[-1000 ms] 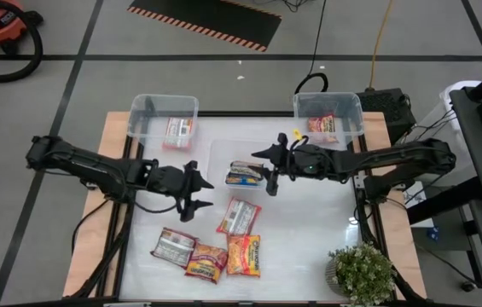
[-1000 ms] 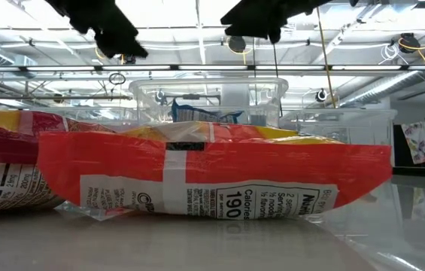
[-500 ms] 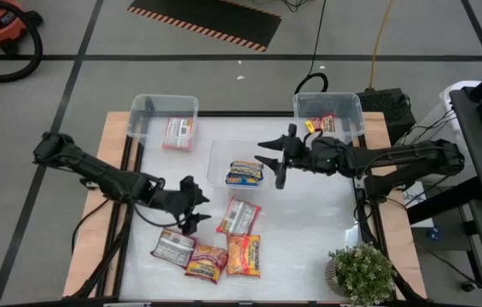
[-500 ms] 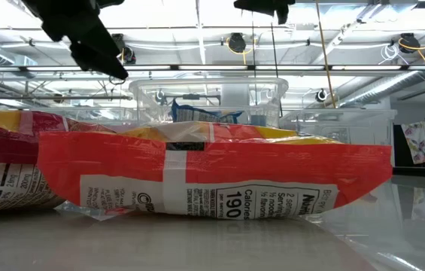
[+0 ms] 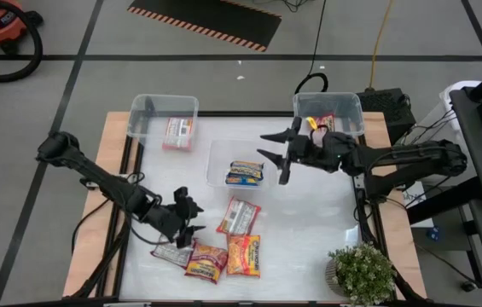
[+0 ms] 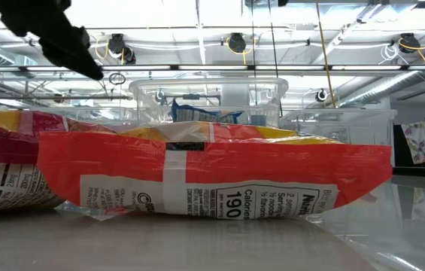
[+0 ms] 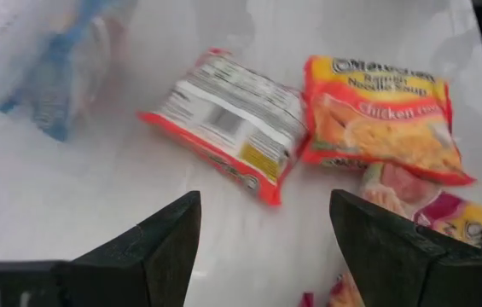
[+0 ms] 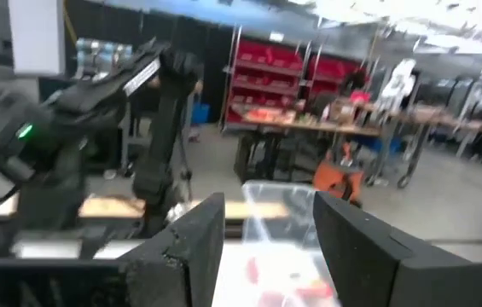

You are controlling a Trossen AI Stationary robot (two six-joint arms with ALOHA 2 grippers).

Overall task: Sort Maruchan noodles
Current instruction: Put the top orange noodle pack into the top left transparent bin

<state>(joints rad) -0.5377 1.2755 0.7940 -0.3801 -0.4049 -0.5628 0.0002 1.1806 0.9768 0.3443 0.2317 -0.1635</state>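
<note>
Several Maruchan packets lie flat on the white table near its front edge: a red one label-side up [image 5: 239, 217] [image 7: 232, 124], an orange-yellow chicken one [image 5: 243, 254] [image 7: 377, 119], a pink-red one [image 5: 206, 260] and a silver-grey one [image 5: 169, 252]. My left gripper [image 5: 188, 223] [image 7: 266, 247] hovers open, slanting down, just above the silver-grey packet and left of the red one, touching nothing. My right gripper [image 5: 276, 155] [image 8: 262, 247] is open and empty, raised roughly level beside the middle bin's right side. A blue-yellow packet [image 5: 246, 172] lies in that bin.
Three clear bins stand on the table: far left [image 5: 142, 109] with a red-white packet [image 5: 177, 132], middle [image 5: 217, 162], far right [image 5: 350, 109] with a red-yellow packet [image 5: 322, 124]. A potted plant [image 5: 362, 275] stands at the near right corner. In the low view the red packet [image 6: 212, 177] fills the foreground.
My left gripper has swung toward the table's near edge and come down toward the loose packets, rolling a little, still open. My right gripper has risen and tipped upward beside the middle bin, leaving the top of the low view. No packet has moved.
</note>
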